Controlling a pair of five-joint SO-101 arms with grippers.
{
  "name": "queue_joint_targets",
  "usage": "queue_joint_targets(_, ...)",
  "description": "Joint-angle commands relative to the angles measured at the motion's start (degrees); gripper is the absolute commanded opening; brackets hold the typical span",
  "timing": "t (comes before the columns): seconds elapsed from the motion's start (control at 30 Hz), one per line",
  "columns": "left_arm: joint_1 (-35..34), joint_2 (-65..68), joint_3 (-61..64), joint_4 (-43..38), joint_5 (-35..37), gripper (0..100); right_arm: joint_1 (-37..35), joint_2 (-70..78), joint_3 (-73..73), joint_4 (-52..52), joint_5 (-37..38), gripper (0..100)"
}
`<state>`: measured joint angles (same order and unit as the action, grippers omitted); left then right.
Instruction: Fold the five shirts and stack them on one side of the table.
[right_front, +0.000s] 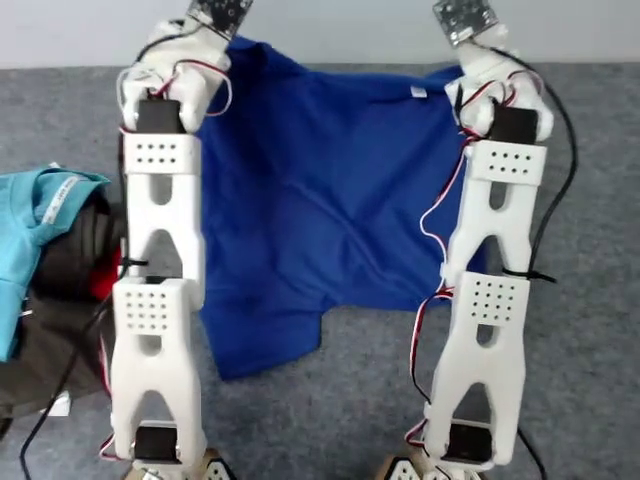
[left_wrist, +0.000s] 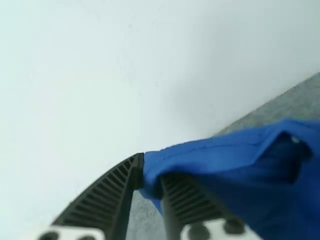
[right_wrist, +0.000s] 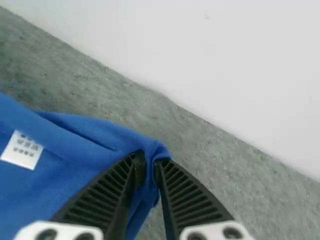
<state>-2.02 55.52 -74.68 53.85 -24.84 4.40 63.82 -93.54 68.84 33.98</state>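
Note:
A blue shirt (right_front: 320, 190) lies spread over the grey table between the two arms, one sleeve hanging toward the front. Both arms stretch to the far edge of the table by the wall. My left gripper (left_wrist: 145, 172) is shut on a far corner of the blue shirt (left_wrist: 240, 165), the cloth draped over one finger. My right gripper (right_wrist: 149, 161) is shut on the other far corner of the blue shirt (right_wrist: 65, 170), close to its white label (right_wrist: 21, 147). In the high view the fingertips are hidden under the wrist parts.
A heap of other clothes sits at the table's left edge: a teal shirt (right_front: 35, 230) on dark garments (right_front: 70, 290) with a bit of red. A white wall (right_wrist: 225, 55) runs close behind the grippers. Bare grey table (right_front: 590, 330) lies right and front.

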Motion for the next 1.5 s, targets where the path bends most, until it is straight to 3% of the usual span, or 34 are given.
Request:
queue_joint_targets(0.0, 0.62, 0.7, -7.43, 2.2, 0.26, 2, 1.01, -0.92, -2.46, -0.84, 0.53, 0.9)
queue_joint_targets(0.2, 0.97, 0.7, -8.75, 12.22, 0.18, 2, 0.13, -1.01, -2.46, 0.57, 0.53, 0.9)
queue_joint_targets(0.43, 0.97, 0.26, -14.11, 32.26, -3.43, 2, -1.98, -1.01, -2.73, 15.25, 5.89, 0.9)
queue_joint_targets(0.57, 1.14, 0.53, -15.69, 38.77, -4.22, 2, -1.63, -1.1, -2.81, 18.68, 6.15, 0.9)
queue_joint_targets(0.83, 0.79, -3.16, -21.85, 38.33, -3.34, 2, 0.22, -9.71, -2.81, 18.42, 5.8, 0.9)
queue_joint_targets(1.27, 6.42, -33.85, -21.14, 26.2, -3.25, 2, 1.98, -42.07, -2.46, 19.74, 5.8, 0.9)
queue_joint_targets(1.47, 9.93, -43.69, -21.14, 29.54, -12.13, 2, 6.29, -52.97, -2.46, 26.24, 6.07, 0.9)
